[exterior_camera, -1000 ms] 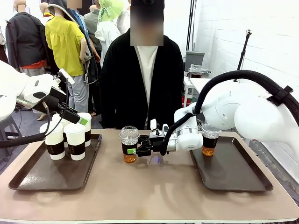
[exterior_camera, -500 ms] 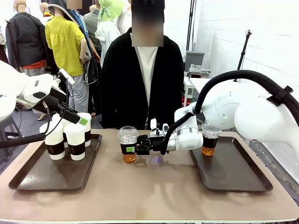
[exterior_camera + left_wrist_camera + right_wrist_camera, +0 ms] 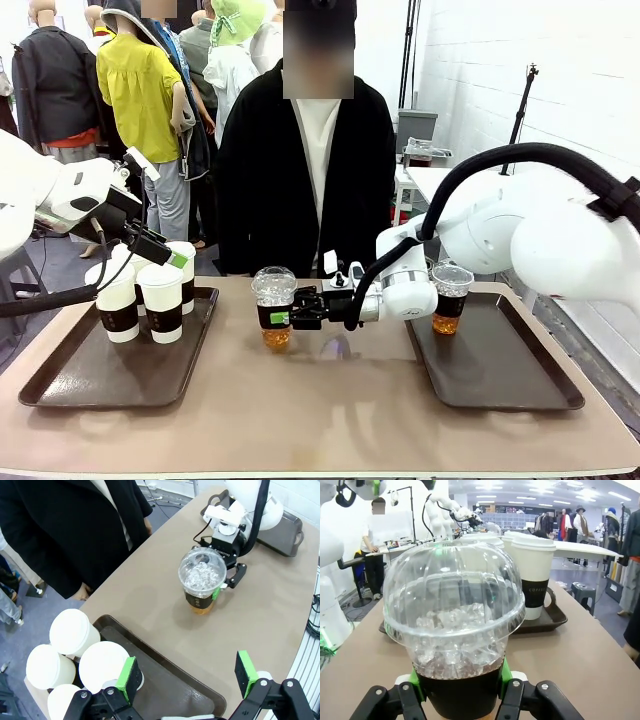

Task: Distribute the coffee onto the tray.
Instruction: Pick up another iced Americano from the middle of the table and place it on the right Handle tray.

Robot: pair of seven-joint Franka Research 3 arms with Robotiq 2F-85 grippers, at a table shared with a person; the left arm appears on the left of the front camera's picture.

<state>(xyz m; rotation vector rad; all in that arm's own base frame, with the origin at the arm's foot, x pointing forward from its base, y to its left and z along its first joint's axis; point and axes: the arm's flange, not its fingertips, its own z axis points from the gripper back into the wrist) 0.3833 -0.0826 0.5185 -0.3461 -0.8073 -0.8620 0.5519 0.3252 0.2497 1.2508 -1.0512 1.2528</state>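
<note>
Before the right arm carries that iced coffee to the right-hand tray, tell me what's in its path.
Nothing visible. The right gripper is shut on the iced coffee cup; bare table lies between it and the right tray. The other iced cup stands at that tray's far-left corner.

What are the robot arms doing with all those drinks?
The right gripper is shut on a clear iced cup in the middle of the table. Another clear cup already stands on the right tray. The white paper cups wait together on the left tray, with the left gripper open above them. A person stands watching at the far side.
</note>
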